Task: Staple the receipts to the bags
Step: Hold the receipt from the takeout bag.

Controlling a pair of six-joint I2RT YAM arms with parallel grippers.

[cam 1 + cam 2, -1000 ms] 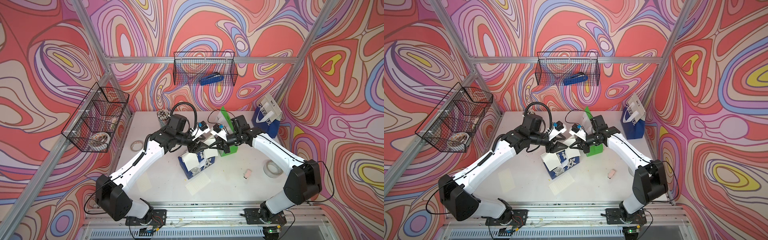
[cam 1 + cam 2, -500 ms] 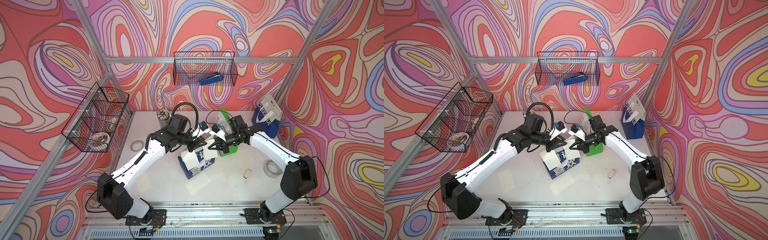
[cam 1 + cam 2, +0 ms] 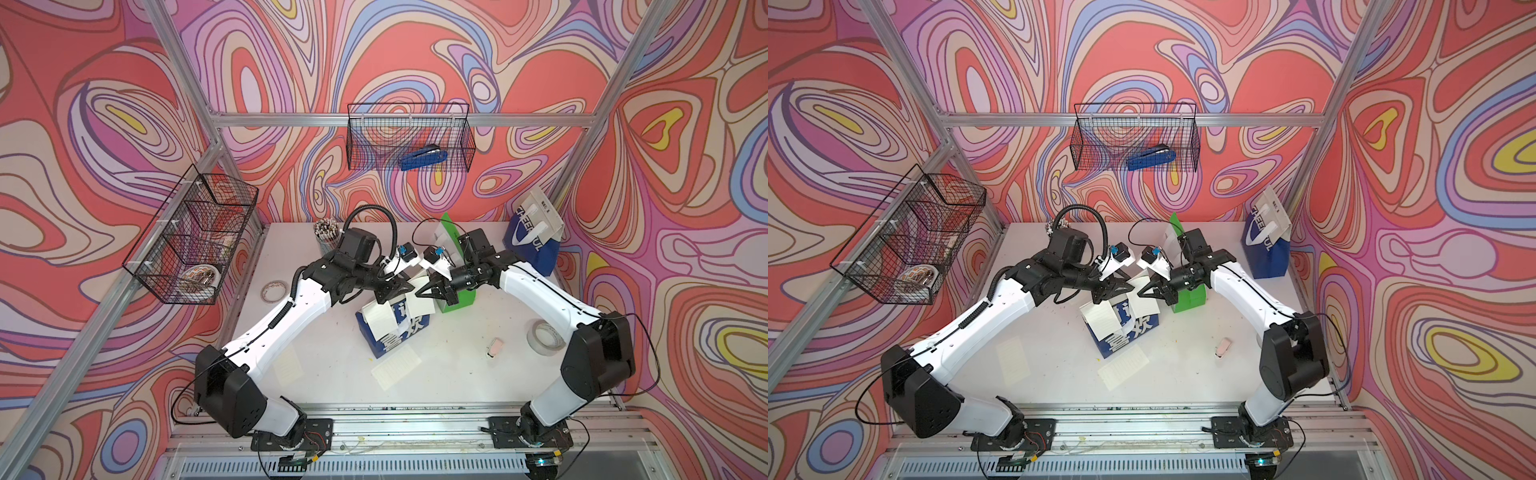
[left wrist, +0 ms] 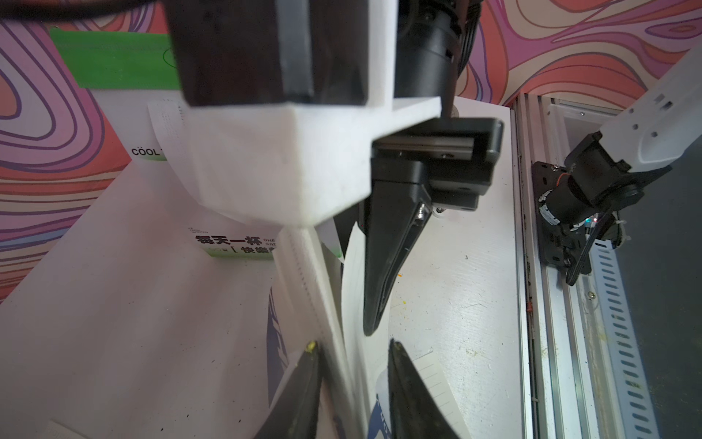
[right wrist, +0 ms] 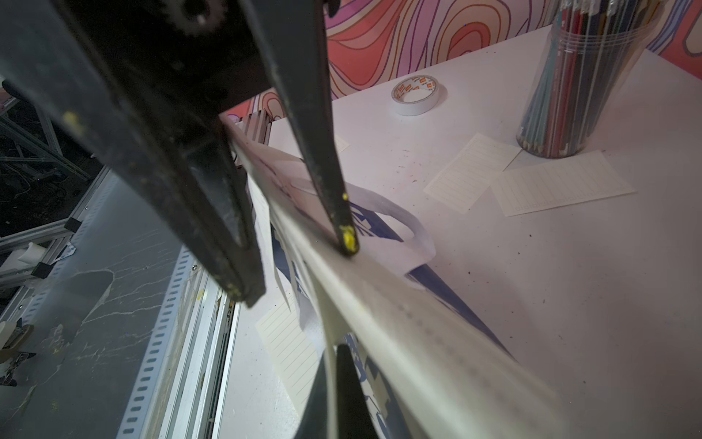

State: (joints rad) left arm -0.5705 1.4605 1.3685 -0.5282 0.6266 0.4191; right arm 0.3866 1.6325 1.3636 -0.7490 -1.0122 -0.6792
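Observation:
The blue-white bag with big Chinese characters point(image 3: 399, 338) stands mid-table with a white slip point(image 3: 380, 318) on its left face. My right gripper point(image 3: 419, 294) is shut on a receipt point(image 3: 420, 305), holding it against the bag's top rim. My left gripper point(image 3: 398, 291) straddles that rim from the other side. In the left wrist view its fingertips point(image 4: 311, 365) stand narrowly apart with the white rim and paper between them. The green-white bag point(image 3: 455, 297) stands behind the right gripper, and the "CHEERFUL" bag point(image 3: 528, 241) is at the back right. Two loose receipts point(image 3: 395, 365) point(image 3: 287, 368) lie flat in front.
A blue stapler point(image 3: 424, 158) lies in the wire basket point(image 3: 361, 137) on the back wall. A pencil cup point(image 3: 326, 230), two tape rolls point(image 3: 272, 291) point(image 3: 544, 337) and a pink eraser point(image 3: 494, 347) sit on the table. A second wire basket point(image 3: 191, 237) hangs on the left wall.
My right gripper has held its receipt still at the bag's rim. My left gripper's jaws have narrowed around that rim.

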